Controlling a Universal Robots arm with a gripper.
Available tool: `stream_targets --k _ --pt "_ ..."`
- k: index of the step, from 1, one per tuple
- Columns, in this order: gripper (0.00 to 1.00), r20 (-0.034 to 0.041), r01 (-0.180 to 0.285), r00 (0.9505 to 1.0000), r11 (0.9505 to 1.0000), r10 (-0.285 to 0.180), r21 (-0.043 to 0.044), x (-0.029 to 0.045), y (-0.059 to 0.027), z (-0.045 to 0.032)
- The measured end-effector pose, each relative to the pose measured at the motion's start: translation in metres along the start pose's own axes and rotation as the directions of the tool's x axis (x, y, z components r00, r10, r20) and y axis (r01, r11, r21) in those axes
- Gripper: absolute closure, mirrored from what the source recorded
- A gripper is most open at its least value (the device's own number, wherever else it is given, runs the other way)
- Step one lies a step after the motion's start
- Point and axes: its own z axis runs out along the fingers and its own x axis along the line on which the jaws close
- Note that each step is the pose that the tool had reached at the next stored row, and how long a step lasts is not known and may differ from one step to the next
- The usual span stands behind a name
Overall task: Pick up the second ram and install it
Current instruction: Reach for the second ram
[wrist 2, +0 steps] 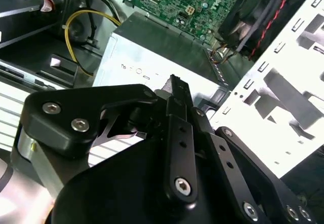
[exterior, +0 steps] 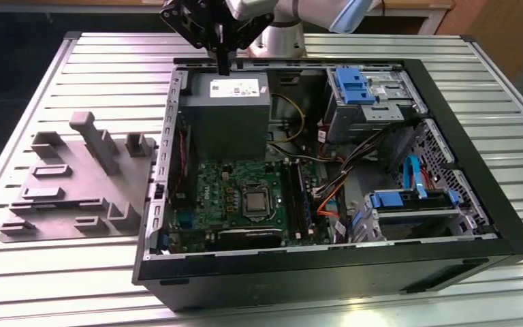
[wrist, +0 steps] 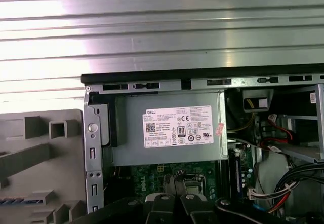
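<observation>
Hovered above power supply (exterior: 229, 116) with gripper (exterior: 223, 67) pressed together (nothing held, apparently); risked striking its casing if lowered carelessly.

Assembly lab: slatted metal table (exterior: 52, 272), opened computer case (exterior: 334, 274) (fixture (exterior: 71, 194) beside)

A slatted silver metal table (exterior: 71, 61) spreads beneath the gripper (exterior: 223, 67) and out to every side of it. Past the table's edge, to the exterior view's right of the gripper, stands brown wooden furniture (exterior: 511, 34). On the exterior view's left of the gripper, the floor (exterior: 7, 75) lies dark. In the first wrist view, bright light glares off the slats.
</observation>
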Motion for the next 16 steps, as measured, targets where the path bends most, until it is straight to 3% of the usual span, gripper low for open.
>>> stream_targets --k 16 --pt "0.90 0.0001 0.000 1.0000 1.0000 0.000 0.0000 0.0361 -0.0027 -0.0007"
